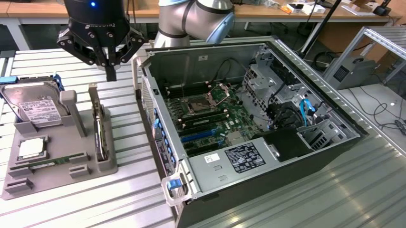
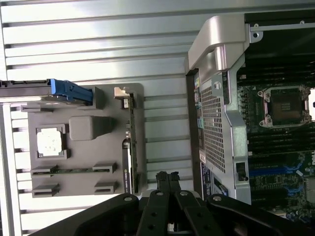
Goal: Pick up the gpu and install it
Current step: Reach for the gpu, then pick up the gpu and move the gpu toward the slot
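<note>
The black gripper (image 1: 111,71) (image 2: 167,178), built of linked finger arms, is fully closed: its two fingertips (image 2: 161,179) press flat together into one narrow point and nothing sits between them. It hangs point-down over the bare slats of the ribbed aluminium table (image 1: 63,61) (image 2: 98,39), touching nothing. It is in the gap between the moulded grey plastic tray (image 1: 108,164) (image 2: 88,152) and the open black-and-silver computer case (image 1: 209,180) (image 2: 216,108), just off the tray's case-side long edge.

The gpu (image 1: 99,135) (image 2: 129,157), a flat green circuit board card with a silver end bracket, stands on its long edge in a slot along that same case-side edge of the tray. Its long axis runs parallel to that edge and to the case's near wall. Its flat faces look sideways, one toward the case and one toward the tray's middle. The bracket end appears to lie at the tray's far corner, toward the arm's base in the exterior view. The gripper is near the card but apart from it.

Elsewhere on the tray, a silver hard drive with a white label (image 1: 35,107) leans at the far corner on the exterior view's left. A square silver processor (image 1: 30,148) (image 2: 50,141) lies flat in a pocket, and a thin green memory stick (image 1: 54,161) (image 2: 74,170) lies beside it. Inside the case, the green motherboard (image 1: 222,118) (image 2: 275,147) is exposed
</note>
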Robot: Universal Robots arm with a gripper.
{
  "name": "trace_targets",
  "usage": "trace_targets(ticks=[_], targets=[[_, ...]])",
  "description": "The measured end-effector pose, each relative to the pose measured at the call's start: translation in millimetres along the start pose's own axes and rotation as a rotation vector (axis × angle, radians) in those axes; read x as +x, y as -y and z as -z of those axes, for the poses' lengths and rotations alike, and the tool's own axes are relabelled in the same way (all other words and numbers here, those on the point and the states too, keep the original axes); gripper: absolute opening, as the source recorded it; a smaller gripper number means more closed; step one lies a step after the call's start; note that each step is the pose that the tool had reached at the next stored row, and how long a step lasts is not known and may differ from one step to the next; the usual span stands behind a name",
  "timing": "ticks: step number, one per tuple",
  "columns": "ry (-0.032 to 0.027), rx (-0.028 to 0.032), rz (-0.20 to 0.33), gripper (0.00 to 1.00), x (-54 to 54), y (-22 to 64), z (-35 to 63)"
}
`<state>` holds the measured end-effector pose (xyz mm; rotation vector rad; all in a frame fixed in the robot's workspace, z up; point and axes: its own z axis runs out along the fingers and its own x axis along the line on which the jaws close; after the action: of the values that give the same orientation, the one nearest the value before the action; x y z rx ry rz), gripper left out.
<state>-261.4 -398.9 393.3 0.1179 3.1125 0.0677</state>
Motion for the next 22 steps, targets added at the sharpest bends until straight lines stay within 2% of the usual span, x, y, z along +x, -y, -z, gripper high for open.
trace_targets(ticks=[11, 22], targets=[[0.0000, 0.0000, 0.000, 0.11, 0.4, 0.0, 0.0], [0.0000, 0.0000, 0.000, 0.11, 5.2, 0.4, -0.3]])
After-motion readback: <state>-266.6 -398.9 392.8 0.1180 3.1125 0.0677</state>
